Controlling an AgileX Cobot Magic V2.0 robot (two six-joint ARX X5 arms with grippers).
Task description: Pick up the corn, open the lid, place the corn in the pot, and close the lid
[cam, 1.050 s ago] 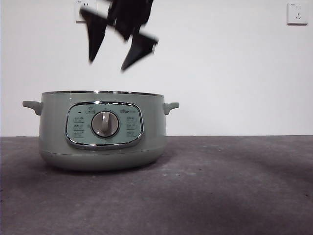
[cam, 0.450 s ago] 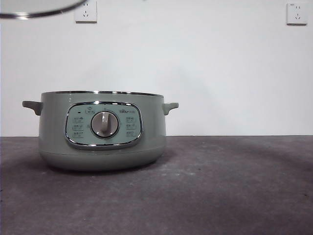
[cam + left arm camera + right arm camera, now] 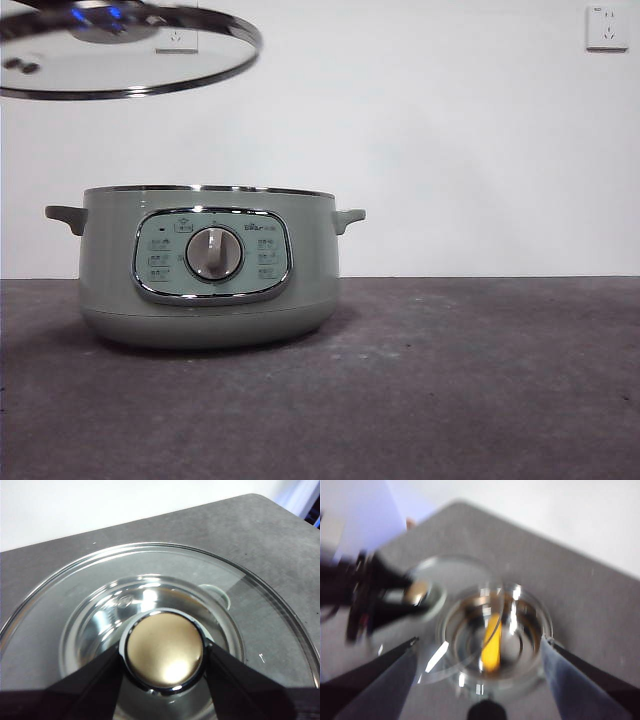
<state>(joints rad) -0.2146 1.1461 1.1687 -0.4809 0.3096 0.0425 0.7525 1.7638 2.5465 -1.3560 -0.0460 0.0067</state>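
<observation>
The lid [image 3: 120,55] is clear, glossy glass with a polished steel rim; its knob [image 3: 164,650] shines. The pot [image 3: 205,265] looks smooth, satin pale-green plastic, with a chrome-framed panel [image 3: 212,255] and gleaming metal bowl. The desk [image 3: 450,380] is matt, grainy grey.

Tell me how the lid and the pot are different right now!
The lid is clear glass you can see through; the pot is solid pale green. The lid hangs in the air, held by its knob in the left gripper, above and to one side of the pot, while the pot sits on the table. The lid is thin and flat; the pot is deep, with the corn inside. Both are round with shiny metal rims.
</observation>
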